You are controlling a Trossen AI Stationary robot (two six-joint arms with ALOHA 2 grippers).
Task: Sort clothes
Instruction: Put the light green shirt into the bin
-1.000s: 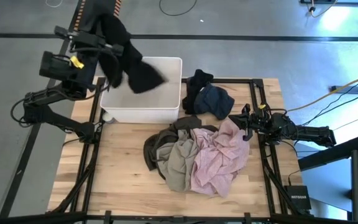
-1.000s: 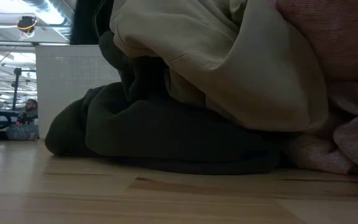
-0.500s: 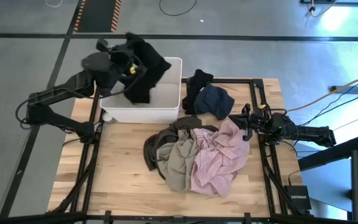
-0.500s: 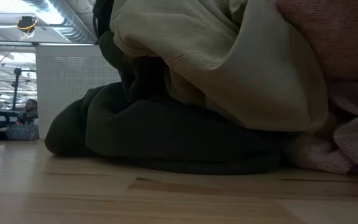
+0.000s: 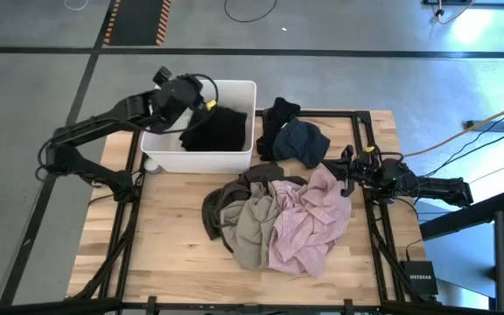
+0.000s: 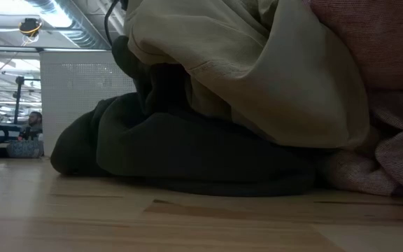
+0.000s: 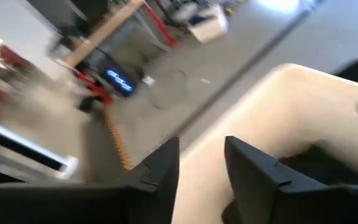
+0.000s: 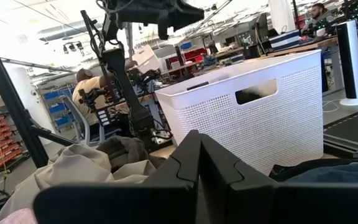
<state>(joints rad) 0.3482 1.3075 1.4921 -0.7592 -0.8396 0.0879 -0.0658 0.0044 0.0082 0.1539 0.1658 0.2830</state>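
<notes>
My left gripper [image 5: 201, 107] hangs over the white tub [image 5: 169, 153] at the table's far left. Its fingers stand open [image 7: 201, 146] with only the tub's white inside between them. A black garment [image 5: 219, 131] lies bunched inside the tub, just beside the gripper. A second black garment [image 5: 280, 116] and a navy blue one [image 5: 304, 140] lie right of the tub. In the middle is a pile of dark olive-grey [image 5: 233, 197], beige-grey [image 5: 252, 226] and pale pink [image 5: 309, 219] clothes. My right gripper [image 5: 346, 179] waits shut [image 8: 199, 168] at the table's right side.
The low view is filled by the pile: olive-grey cloth [image 6: 187, 154] on the wood, beige-grey [image 6: 257, 70] above it, pink [image 6: 383, 42] at the right, and the tub's perforated wall [image 6: 82, 91] behind. Bare wooden tabletop [image 5: 164, 254] lies at the near left.
My left gripper has swung down and toward the table's right, from beyond the tub's left side to over the tub, tipping its fingers downward. The black garment that hung from it now lies bunched inside the tub, let go.
</notes>
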